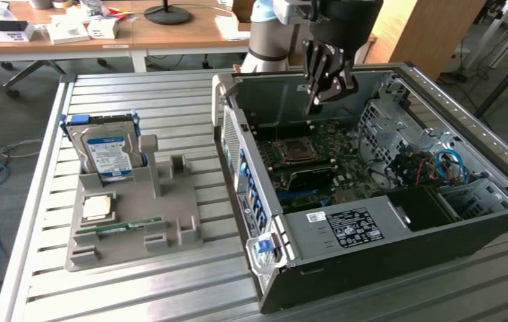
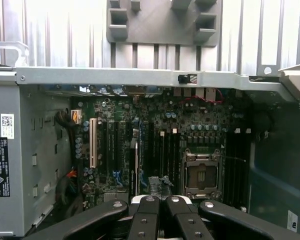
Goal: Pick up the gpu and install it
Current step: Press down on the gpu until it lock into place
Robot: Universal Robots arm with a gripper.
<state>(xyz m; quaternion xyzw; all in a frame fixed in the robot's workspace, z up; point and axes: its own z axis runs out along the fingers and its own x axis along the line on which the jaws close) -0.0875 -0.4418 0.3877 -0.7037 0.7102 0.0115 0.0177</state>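
Well, I start with the slatted metal table [image 1: 39, 201], which carries everything. On it, toward the exterior view's right, lies the open computer case [image 1: 397, 228] on its side, motherboard [image 2: 155, 135] facing up. Well apart from it, toward the exterior view's left, sits the grey parts fixture [image 1: 173, 215] with a hard drive [image 1: 106, 151] upright in its rack, a processor chip [image 1: 98, 208] lying flat and a RAM stick [image 1: 120, 228] in its groove.

My gripper [image 1: 320, 100] hangs over the middle of the open case, above the board. In the wrist view the gripper [image 2: 160, 200] has its fingers pressed together, and I see nothing clamped between them.

As for the gpu [image 2: 136, 165], I take it to be the thin pale edge standing upright among the expansion slots, beside the white slot [image 2: 93, 142] and near the empty processor socket [image 2: 202, 172]. I cannot tell whether it is fully seated.

My worry is a half-seated card. If one end sits proud of the slot, any nudge from my arm could tilt it and strain the connector. The fingertips hang well clear of the case's back wall, so a small sideways move should not scrape that wall.
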